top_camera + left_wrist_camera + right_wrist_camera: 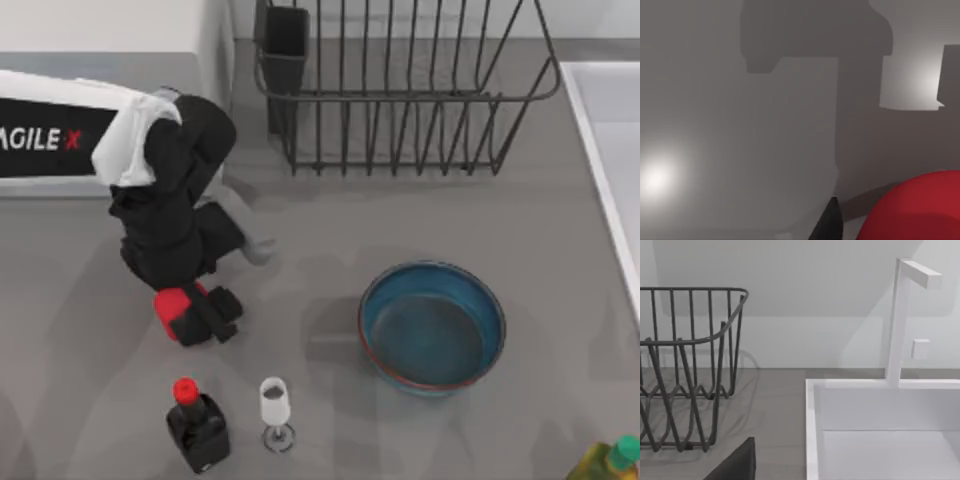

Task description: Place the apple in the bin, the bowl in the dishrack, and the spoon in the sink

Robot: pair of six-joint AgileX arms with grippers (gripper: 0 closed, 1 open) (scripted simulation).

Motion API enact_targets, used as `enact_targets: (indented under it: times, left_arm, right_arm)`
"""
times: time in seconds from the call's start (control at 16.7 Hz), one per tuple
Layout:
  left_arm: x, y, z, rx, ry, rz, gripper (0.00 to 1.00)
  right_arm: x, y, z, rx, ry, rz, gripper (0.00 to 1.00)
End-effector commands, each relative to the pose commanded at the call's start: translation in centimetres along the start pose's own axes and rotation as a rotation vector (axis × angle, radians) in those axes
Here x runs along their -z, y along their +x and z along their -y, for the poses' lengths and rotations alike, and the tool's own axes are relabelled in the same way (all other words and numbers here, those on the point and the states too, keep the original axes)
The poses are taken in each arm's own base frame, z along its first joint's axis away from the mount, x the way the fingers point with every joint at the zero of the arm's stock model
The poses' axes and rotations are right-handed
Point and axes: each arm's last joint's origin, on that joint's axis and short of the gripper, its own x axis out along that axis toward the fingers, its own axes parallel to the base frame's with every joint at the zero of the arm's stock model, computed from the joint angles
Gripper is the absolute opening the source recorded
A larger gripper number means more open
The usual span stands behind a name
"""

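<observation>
My left tool (190, 315) is low over the desk (300, 260) at its left side, and the apple (170, 302) sits between its two black fingers (222, 300). The fingers press the apple from both sides, so the tool is closed on it. In the left wrist view the apple (920, 207) is very near to the camera, with one dark fingertip (830, 222) beside it.

Near the front edge stand one black bottle (197, 425) with a red cap and one small glass (275, 410). To the right of them lies one blue bowl (432, 326), apart from my tool. Farther back is one dishrack (400, 90), and at the right edge one sink (600, 150).

In the right wrist view I see the dishrack (690, 370) and the sink (880, 430) side by side.
</observation>
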Motion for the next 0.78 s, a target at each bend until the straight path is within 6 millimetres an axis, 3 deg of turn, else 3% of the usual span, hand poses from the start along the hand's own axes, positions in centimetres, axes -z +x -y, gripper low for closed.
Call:
enact_targets:
  times: [0.3, 0.48, 0.78]
  left_arm:
    - [0.0, 0.0, 0.0, 0.000, 0.000, 0.000, 0.00]
    - [-0.1, -1.3, 0.1, 0.006, -0.006, 0.019, 0.00]
    - [-0.4, -6.0, -0.1, 0.014, -0.003, 0.007, 0.00]
  right_arm:
    - [0.0, 0.0, 0.0, 0.000, 0.000, 0.000, 1.00]
    - [0.0, 0.0, 0.0, 0.000, 0.000, 0.000, 1.00]
    - [0.0, 0.0, 0.0, 0.000, 0.000, 0.000, 1.00]
